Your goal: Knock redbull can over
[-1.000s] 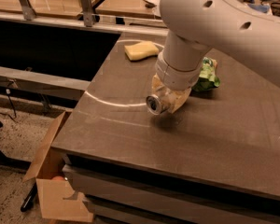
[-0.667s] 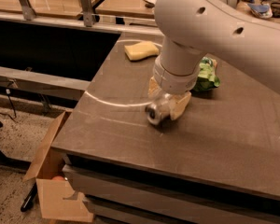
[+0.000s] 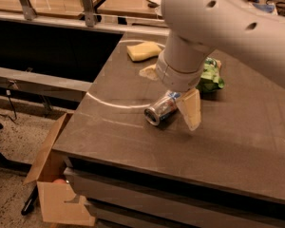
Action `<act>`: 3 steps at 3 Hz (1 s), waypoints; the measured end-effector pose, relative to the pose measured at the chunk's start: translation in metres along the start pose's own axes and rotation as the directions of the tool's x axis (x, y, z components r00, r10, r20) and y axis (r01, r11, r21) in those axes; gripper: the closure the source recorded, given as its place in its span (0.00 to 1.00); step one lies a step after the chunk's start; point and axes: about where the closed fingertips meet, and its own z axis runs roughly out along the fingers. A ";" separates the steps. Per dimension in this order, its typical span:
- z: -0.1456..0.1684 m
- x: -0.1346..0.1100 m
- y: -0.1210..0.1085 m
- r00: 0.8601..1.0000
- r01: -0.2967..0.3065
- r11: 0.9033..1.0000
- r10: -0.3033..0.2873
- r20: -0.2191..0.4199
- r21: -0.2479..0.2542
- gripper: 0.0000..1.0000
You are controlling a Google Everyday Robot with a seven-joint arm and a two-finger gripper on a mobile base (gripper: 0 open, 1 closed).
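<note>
The redbull can (image 3: 160, 109) lies on its side on the dark table (image 3: 237, 141), its shiny silver top facing the front left. My gripper (image 3: 170, 91) hangs just above and behind it, under the big white arm. One cream finger (image 3: 190, 109) stands at the can's right end. The other finger (image 3: 149, 72) sits further back on the left. The fingers are spread wide and hold nothing.
A yellow sponge (image 3: 143, 51) lies at the table's back left. A green snack bag (image 3: 210, 77) lies behind the arm on the right. A white curved line (image 3: 115, 104) marks the tabletop. An open cardboard box (image 3: 51, 184) stands on the floor at the table's front left corner.
The can sat tilted between the fingers and now lies flat on its side. The fingers have spread apart and the wrist has lifted slightly off it.
</note>
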 end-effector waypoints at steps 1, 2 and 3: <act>-0.024 0.008 -0.017 0.998 -0.061 0.988 0.061 0.003 0.144 0.00; -0.062 0.025 -0.003 0.979 -0.187 0.933 0.204 -0.021 0.307 0.00; -0.099 0.057 0.027 0.909 -0.321 0.807 0.409 -0.077 0.496 0.00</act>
